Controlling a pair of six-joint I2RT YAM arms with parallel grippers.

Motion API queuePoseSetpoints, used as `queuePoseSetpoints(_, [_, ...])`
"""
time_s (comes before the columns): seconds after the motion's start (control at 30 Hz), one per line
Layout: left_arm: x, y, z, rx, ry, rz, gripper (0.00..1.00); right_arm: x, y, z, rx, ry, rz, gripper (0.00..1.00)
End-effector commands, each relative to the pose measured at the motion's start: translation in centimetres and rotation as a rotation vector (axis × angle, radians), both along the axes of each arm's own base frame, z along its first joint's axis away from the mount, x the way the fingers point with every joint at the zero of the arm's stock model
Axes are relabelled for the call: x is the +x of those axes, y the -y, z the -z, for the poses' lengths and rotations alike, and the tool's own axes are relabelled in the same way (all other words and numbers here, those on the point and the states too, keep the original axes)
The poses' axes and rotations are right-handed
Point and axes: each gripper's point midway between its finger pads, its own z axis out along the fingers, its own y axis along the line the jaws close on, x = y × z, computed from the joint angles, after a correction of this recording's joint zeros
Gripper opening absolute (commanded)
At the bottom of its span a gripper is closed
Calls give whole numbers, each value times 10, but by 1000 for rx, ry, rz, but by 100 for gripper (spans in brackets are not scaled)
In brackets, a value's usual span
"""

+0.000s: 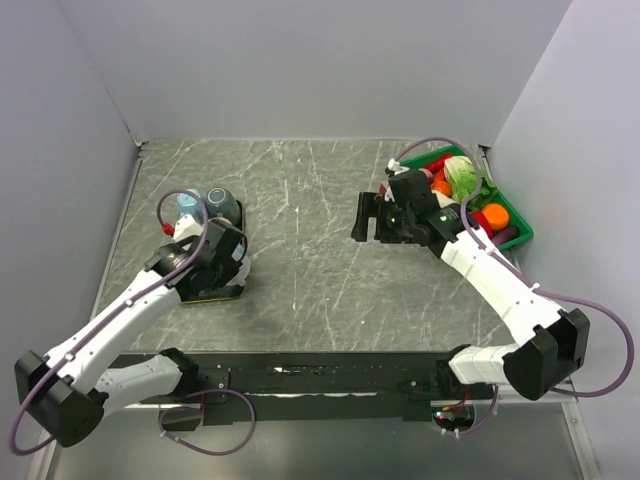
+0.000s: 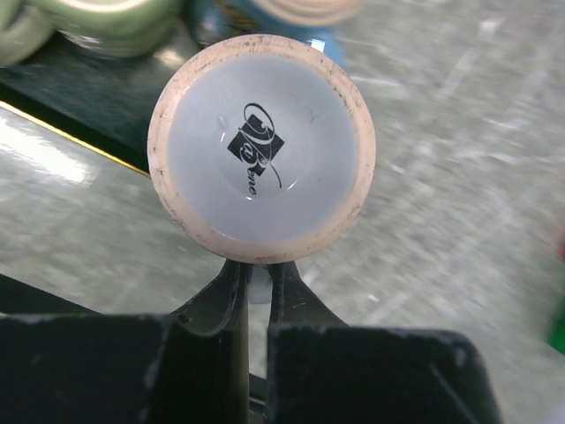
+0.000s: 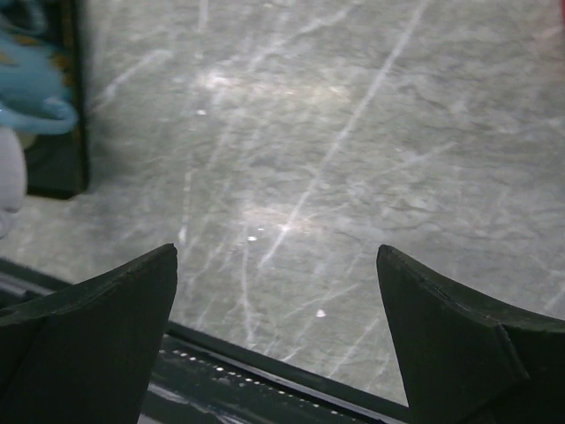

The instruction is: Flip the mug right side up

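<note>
Left gripper (image 2: 254, 281): fingers nearly closed, pinching the mug (image 2: 261, 146) by its handle. Its base faces your wrist camera, so it is not yet upright, and it sits by the tray (image 2: 71, 102) edge. Risk: so thin a pinch may let it swivel or slip mid-turn, or clip the neighbouring mugs (image 2: 106, 18). Left arm: stretched forward over the tray. Right gripper (image 3: 276, 265): spread wide, empty, hovering above the table (image 3: 353, 132).

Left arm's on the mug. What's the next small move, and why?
Probably roll the left wrist to bring the mouth upward. The left gripper is shut on what looks like the handle of the mug, and the mug's logo-printed base faces the wrist camera, so it isn't upright yet. The right gripper is open over the table, uninvolved.
</note>
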Motion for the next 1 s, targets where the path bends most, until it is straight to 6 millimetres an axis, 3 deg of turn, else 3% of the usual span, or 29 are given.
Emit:
queuePoseSetpoints(0.0, [12, 27, -61, -180, 164, 49, 1, -6, -24, -53, 157, 85, -107, 100])
queuePoseSetpoints(0.17, [33, 51, -114, -307, 345, 120, 1, -22, -47, -82, 318, 88, -203, 100])
queuePoseSetpoints(0.3, [47, 65, -136, -337, 392, 147, 1, -31, -63, -100, 450, 69, -248, 100])
queuePoseSetpoints(0.5, [72, 92, -182, -426, 561, 219, 1, -30, -88, -124, 667, 37, -288, 100])
queuePoseSetpoints(0.53, [78, 98, -201, -458, 627, 233, 1, -35, -94, -130, 722, 10, -313, 100])
queuePoseSetpoints(0.6, [87, 106, -211, -472, 665, 254, 1, -30, -103, -143, 848, -38, -290, 98])
queuePoseSetpoints(0.63, [89, 112, -228, -506, 717, 274, 1, -31, -106, -147, 886, -65, -294, 98])
queuePoseSetpoints(0.77, [100, 124, -247, -508, 794, 327, 1, -22, -112, -152, 1077, -233, -202, 97])
queuePoseSetpoints(0.83, [102, 128, -252, -508, 820, 346, 1, -18, -115, -167, 1176, -224, -231, 96])
queuePoseSetpoints(0.87, [102, 131, -260, -526, 846, 359, 1, -15, -117, -158, 1230, -318, -175, 95])
queuePoseSetpoints(0.9, [103, 132, -260, -531, 852, 365, 1, -14, -118, -170, 1277, -274, -219, 94])
queuePoseSetpoints(0.97, [101, 138, -266, -564, 862, 388, 1, -10, -122, -168, 1298, -304, -222, 91])
